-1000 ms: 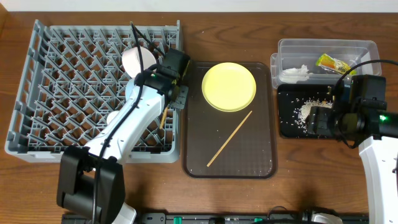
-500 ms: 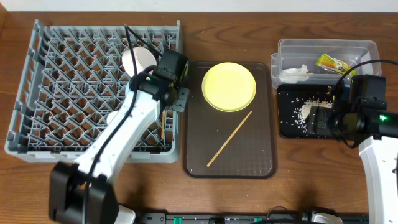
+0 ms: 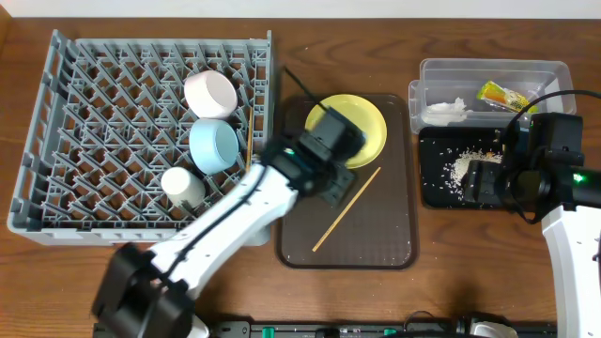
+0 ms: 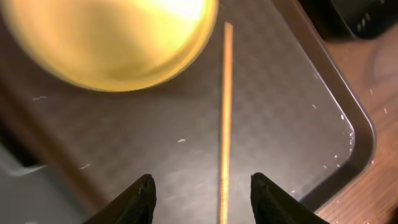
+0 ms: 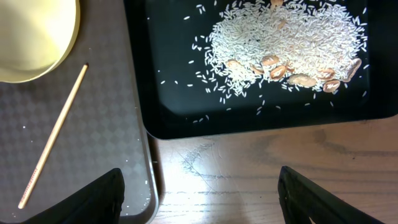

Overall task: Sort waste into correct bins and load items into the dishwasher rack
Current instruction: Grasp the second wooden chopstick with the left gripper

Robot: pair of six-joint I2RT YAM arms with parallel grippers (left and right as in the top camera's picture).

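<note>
Chopstick lies slantwise on the brown tray, just beside the yellow plate. The left claw hangs over it, half open and empty. The right claw, spread wide, hovers off the tray's right edge, by the rice.

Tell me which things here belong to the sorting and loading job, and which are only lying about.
Job: rack, plate, blue bowl, white bowl, cup, chopstick, tub, wrapper, tissue, black tray, rice.

Lying about: brown tray, which only carries the plate and chopstick.
</note>
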